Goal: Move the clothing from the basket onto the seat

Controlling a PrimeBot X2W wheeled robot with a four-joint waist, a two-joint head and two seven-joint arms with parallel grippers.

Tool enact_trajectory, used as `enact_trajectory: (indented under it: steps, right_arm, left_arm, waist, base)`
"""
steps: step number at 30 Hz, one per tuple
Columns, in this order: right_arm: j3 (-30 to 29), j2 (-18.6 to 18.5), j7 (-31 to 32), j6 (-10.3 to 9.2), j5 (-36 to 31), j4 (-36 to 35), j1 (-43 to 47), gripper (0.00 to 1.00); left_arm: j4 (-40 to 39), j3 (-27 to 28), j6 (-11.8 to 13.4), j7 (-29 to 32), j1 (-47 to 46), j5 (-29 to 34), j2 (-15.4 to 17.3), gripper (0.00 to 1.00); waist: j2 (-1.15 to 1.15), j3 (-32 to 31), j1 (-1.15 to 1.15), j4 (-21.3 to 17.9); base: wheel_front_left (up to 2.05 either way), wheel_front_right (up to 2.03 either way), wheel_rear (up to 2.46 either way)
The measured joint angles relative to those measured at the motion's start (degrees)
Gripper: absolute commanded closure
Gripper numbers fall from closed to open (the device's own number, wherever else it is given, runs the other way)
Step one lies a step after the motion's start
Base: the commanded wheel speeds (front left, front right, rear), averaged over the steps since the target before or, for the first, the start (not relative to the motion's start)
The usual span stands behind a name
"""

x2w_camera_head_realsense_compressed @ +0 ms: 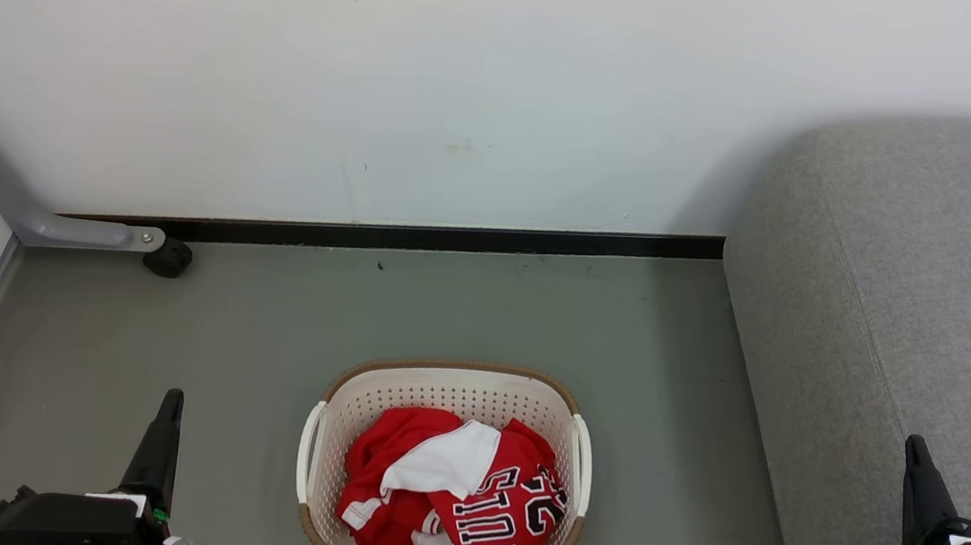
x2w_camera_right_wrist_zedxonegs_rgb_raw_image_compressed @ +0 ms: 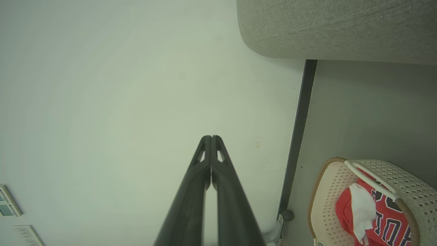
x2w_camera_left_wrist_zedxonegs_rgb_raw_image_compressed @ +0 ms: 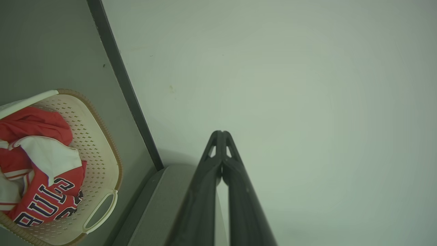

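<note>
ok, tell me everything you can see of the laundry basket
The cream-white perforated plastic laundry basket is a rounded rectangle with a brown woven-look rim and a white handle on each side. It stands upright on the grey floor, to the left of the light-grey fabric sofa seat and apart from it. Crumpled red-and-white sports clothing lies inside, below the rim. Only the floor and the clothing are seen touching it.

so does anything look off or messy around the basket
Nothing stands out. The clothing lies crumpled but inside the basket, which stands upright on the floor beside the seat. The left gripper and right gripper are both shut, apart from the basket.
</note>
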Motion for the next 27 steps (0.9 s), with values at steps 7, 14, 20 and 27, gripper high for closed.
enact_trajectory:
  steps: [7, 14, 20, 27]
  right_arm:
    - [0.0, 0.0, 0.0, 0.0, 0.0, 0.0, 0.0, 1.0]
    - [0.08, 0.38, 0.0, -0.1, -0.02, 1.55, 0.6, 1.0]
    - [0.35, 0.91, -0.01, -0.12, -0.24, 2.72, 1.66, 0.0]
    - [1.41, 0.7, -0.57, -0.12, -1.9, 3.28, 0.24, 0.0]
  left_arm:
    - [0.0, 0.0, 0.0, 0.0, 0.0, 0.0, 0.0, 1.0]
    - [1.46, -0.12, 0.04, -0.01, 0.89, 0.0, -0.31, 1.0]
    - [2.69, -0.37, 0.08, -0.19, 1.94, 0.01, -0.59, 0.0]
    - [3.3, -1.16, 0.08, -1.66, 1.27, 0.74, -0.54, 0.0]
  waist:
    - [0.0, 0.0, 0.0, 0.0]
    - [0.0, 0.0, 0.0, 0.0]
    - [0.0, 0.09, 0.0, -0.01]
    - [0.0, 0.16, 0.0, -0.05]
  base:
    - [0.0, 0.0, 0.0]
    - [0.0, 0.0, 0.0]
    - [0.0, 0.0, 0.0]
    - [0.0, 0.0, 0.0]
